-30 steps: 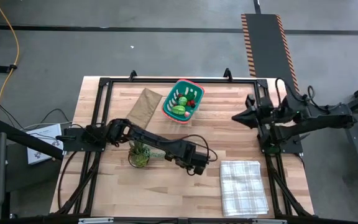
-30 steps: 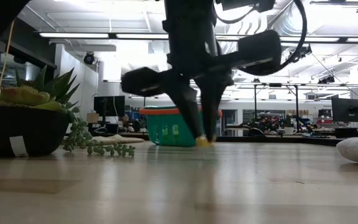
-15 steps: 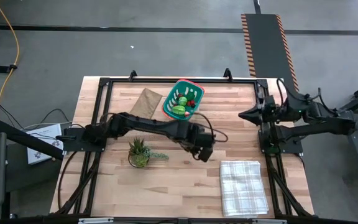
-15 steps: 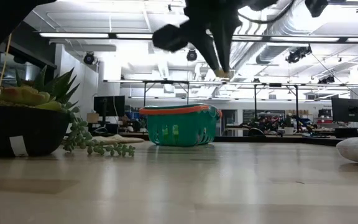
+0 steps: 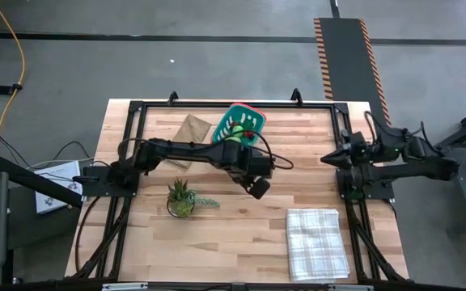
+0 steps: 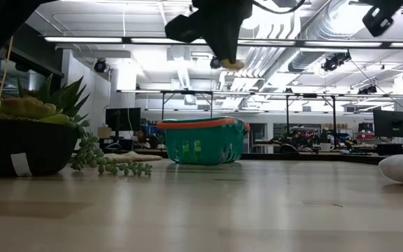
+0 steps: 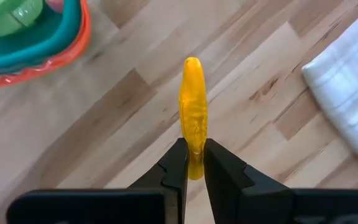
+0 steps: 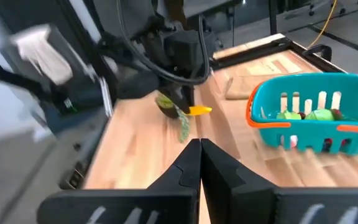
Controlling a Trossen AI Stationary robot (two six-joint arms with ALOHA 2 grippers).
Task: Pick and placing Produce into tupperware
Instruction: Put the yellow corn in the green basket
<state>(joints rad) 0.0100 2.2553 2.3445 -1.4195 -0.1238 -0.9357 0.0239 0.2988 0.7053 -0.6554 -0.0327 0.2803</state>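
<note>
left claw [image 7: 192,163] pinched on yellow produce piece [image 7: 192,112] — lifted off the counter [image 5: 298,170] since a second ago, now near the tupperware [image 5: 243,121]; drop-in looks next. right claw [image 8: 199,163] shut, empty, parked aside.

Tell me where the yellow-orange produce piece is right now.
The yellow-orange piece is pinched in the left gripper, raised above the table near its middle, just short of the teal basket in the high view.

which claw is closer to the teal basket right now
Left. The left claw, shut on a yellow produce piece, hangs in the air just beside the teal basket, toward the table's middle. The right claw is shut and waits well off at the table's right edge.
</note>
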